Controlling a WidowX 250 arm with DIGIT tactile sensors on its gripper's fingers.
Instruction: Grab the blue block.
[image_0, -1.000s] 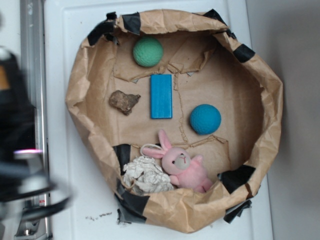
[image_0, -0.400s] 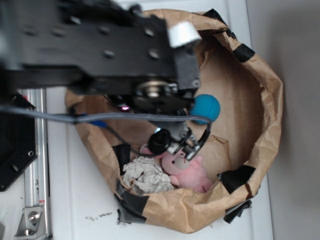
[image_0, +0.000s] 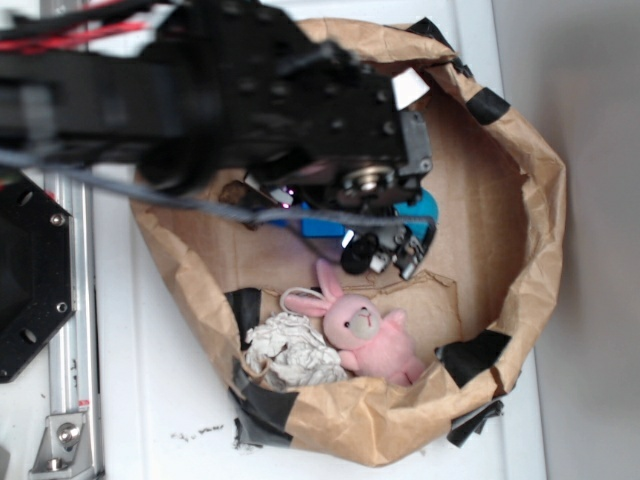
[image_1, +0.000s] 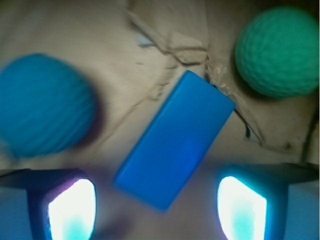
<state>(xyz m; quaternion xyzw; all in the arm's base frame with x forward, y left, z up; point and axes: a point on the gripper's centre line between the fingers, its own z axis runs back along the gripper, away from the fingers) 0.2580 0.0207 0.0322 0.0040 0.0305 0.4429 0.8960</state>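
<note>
Blue block (image_1: 176, 139) lies tilted on brown paper (image_1: 90, 30) between the spread fingers (image_1: 70, 207) of the gripper (image_1: 156, 212), untouched. Beyond, a teal ball (image_1: 42, 102) sits left, a green ball (image_1: 280, 50) farther right.

A white surface (image_0: 170, 400) lies evenly lit; a metal rail (image_0: 70, 340) runs along its left, grey floor (image_0: 590, 240) on its right.

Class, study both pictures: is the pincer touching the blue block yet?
Apart. In the wrist view, the blue block lies on the brown paper between the pincer's two fingers, with paper showing on each side.
</note>
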